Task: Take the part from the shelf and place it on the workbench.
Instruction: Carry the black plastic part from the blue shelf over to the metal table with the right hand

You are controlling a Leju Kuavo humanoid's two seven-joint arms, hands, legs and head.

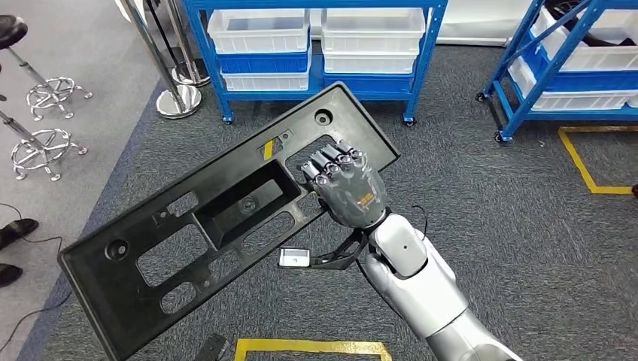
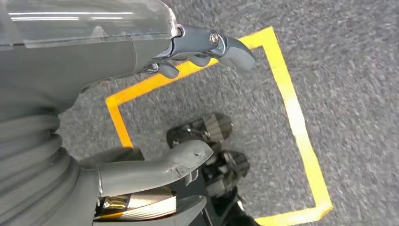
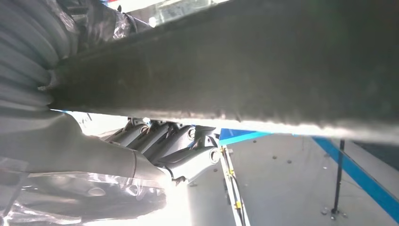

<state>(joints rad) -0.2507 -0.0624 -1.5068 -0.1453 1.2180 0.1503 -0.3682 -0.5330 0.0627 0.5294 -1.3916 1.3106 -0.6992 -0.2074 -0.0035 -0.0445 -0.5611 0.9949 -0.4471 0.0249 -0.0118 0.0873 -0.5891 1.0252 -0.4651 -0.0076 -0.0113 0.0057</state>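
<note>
Dark fingers [image 1: 331, 162] of the right hand [image 1: 347, 186] are being curled over the inner edge of a cut-out in the part [image 1: 188, 226], a long black plastic panel with several openings, so the panel is being held by this hand near its far end. In the right wrist view the fingers [image 3: 181, 141] are being seen wrapped under the panel's dark edge [image 3: 235, 70], which is being pressed close against the hand. The part is being carried tilted in the air above the grey carpet [image 1: 489, 188], its near end being lowered toward the yellow floor tape [image 1: 312, 347] and its far end being pointed toward the blue shelf [image 1: 316, 45]. White bins [image 1: 259, 30] are being kept on that shelf, beyond the part. A second blue shelf [image 1: 557, 68] is being seen to the right of the part, and chrome stool bases [image 1: 49, 147] to its left. The left hand [image 2: 141, 61] is being hung over the carpet inside a yellow taped outline [image 2: 291, 108]; nothing is being held in it, its fingers [image 2: 226, 47] being kept slightly bent and apart from the thumb [image 2: 160, 169]
</note>
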